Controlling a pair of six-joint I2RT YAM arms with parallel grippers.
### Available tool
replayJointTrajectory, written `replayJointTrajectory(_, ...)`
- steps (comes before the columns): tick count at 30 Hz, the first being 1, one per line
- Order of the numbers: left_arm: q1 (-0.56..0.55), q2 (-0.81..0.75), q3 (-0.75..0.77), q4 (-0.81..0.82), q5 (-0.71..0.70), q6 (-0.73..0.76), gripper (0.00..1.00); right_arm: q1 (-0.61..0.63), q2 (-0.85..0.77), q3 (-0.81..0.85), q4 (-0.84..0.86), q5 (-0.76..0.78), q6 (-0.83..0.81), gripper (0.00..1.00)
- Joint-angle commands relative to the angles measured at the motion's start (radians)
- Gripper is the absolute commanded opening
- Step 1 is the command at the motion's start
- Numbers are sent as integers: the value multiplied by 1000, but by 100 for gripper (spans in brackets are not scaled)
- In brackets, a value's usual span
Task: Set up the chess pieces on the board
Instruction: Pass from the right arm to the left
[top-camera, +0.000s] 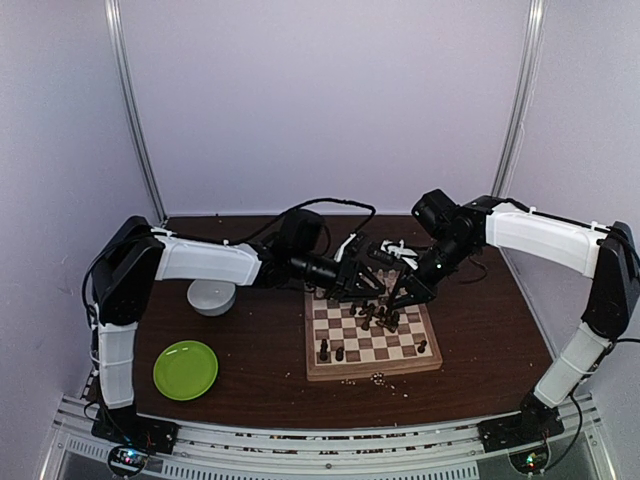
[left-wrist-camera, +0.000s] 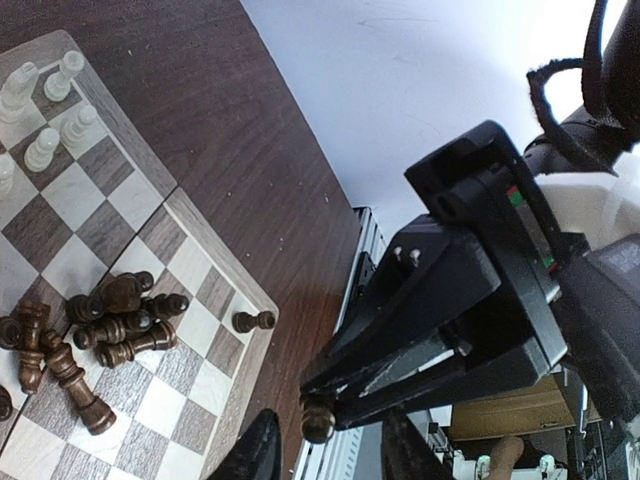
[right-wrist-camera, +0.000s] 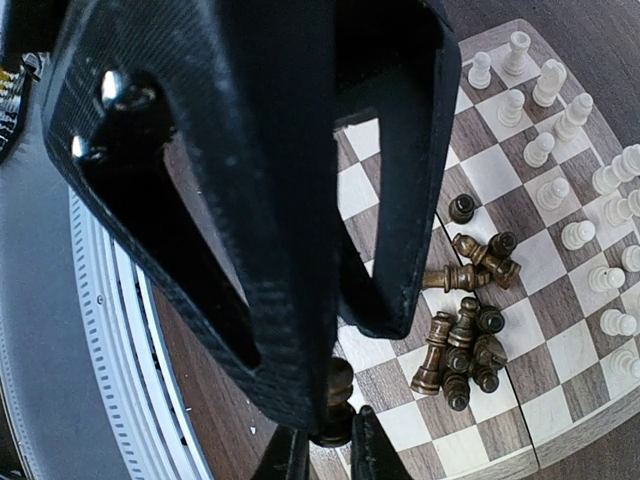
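The board (top-camera: 372, 371) lies right of the table's centre. A heap of fallen dark chess pieces (top-camera: 378, 318) lies on it, and a few dark ones stand near its front row (top-camera: 325, 350). My right gripper (right-wrist-camera: 325, 420) is shut on a dark pawn (right-wrist-camera: 341, 378) and holds it above the board (right-wrist-camera: 560, 350). My left gripper (left-wrist-camera: 328, 435) is open, its fingers on either side of that pawn (left-wrist-camera: 318, 418) without touching it. The two grippers meet over the board, left (top-camera: 375, 283) and right (top-camera: 398, 300). Cream pieces (right-wrist-camera: 590, 190) stand in rows, and they also show in the left wrist view (left-wrist-camera: 50, 110).
A white bowl (top-camera: 212, 296) and a round green plate (top-camera: 185, 369) sit on the table's left side. Pale crumbs (top-camera: 378, 378) lie by the board's front edge. One dark pawn (left-wrist-camera: 252, 321) lies alone at a board corner. A metal rail runs along the table's near edge.
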Motion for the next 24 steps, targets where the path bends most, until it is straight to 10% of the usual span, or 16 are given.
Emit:
replayJointTrajectory(1, -12, 26, 45, 48, 31, -7, 34, 7, 7, 28, 10, -4, 11, 14)
replayJointTrajectory(24, -19, 56, 66, 15, 57, -5, 22, 7, 4, 34, 28, 18, 27, 14)
